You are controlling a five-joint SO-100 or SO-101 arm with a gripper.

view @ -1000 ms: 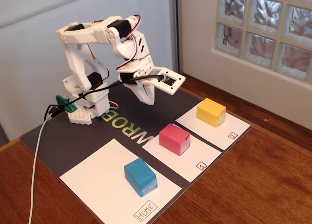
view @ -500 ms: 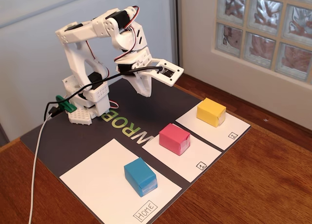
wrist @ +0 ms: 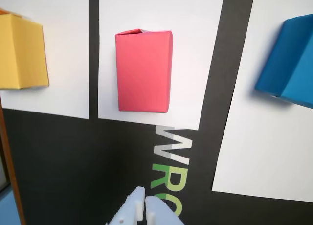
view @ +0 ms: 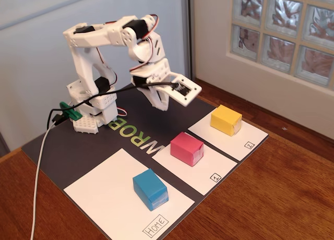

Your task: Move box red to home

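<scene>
The red box (view: 187, 148) stands on the white sheet marked "1" (view: 219, 173), in the middle of the row. In the wrist view the red box (wrist: 144, 71) lies straight ahead of my gripper, well apart from it. The Home sheet (view: 107, 195) is the largest white rectangle at the front left, with a blue box (view: 150, 189) on it. In the wrist view the Home sheet (wrist: 266, 151) is at the right. My white gripper (view: 158, 103) hangs above the dark mat behind the red box, shut and empty. Its fingertips (wrist: 145, 198) touch at the wrist view's bottom edge.
A yellow box (view: 226, 119) sits on the sheet marked "2" (view: 245, 141) at the right; it shows at the left of the wrist view (wrist: 22, 51). The blue box (wrist: 288, 63) is at that view's right. A dark mat (view: 68, 154) covers the wooden table (view: 271, 198). A white cable (view: 37, 177) runs down the left.
</scene>
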